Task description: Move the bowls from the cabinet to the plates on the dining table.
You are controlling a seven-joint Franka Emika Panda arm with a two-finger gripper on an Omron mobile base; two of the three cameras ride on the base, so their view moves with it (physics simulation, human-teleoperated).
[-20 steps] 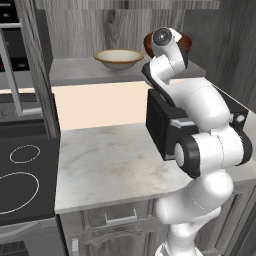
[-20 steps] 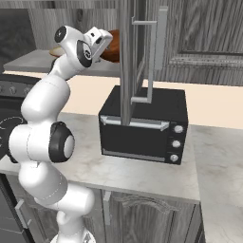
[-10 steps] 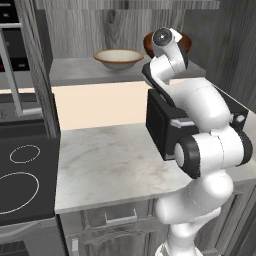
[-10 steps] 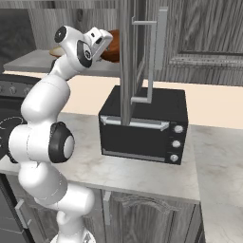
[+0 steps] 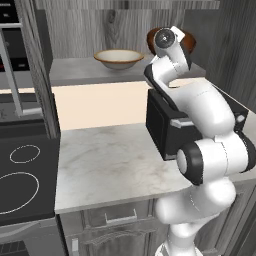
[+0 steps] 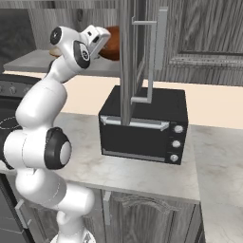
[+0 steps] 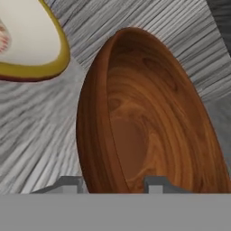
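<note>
On the open cabinet's shelf (image 5: 75, 72) stand two bowls. The deep, glossy reddish-brown wooden bowl (image 7: 149, 117) sits at the right (image 5: 188, 43), partly hidden behind my hand. My gripper (image 7: 113, 182) straddles its near wall, one fingertip (image 7: 67, 182) outside and the other inside, both against the wood, so it is shut on that bowl. From the front left, the gripper (image 6: 103, 40) reaches into the shelf at the brown bowl (image 6: 114, 42). The pale cream bowl (image 5: 118, 58) stands free to the left (image 7: 27, 40). The plates and the dining table are out of view.
A black boxy oven (image 6: 142, 128) stands on the marbled counter (image 5: 110, 165) right under the shelf. An open cabinet door (image 6: 130, 57) with long bar handles hangs just right of my hand. Another door edge (image 5: 35, 65) and a black stove (image 5: 20, 180) lie to the left.
The jaws have narrowed onto the brown bowl's wall. The arm and the brown bowl have shifted a little; the cream bowl has stayed put.
</note>
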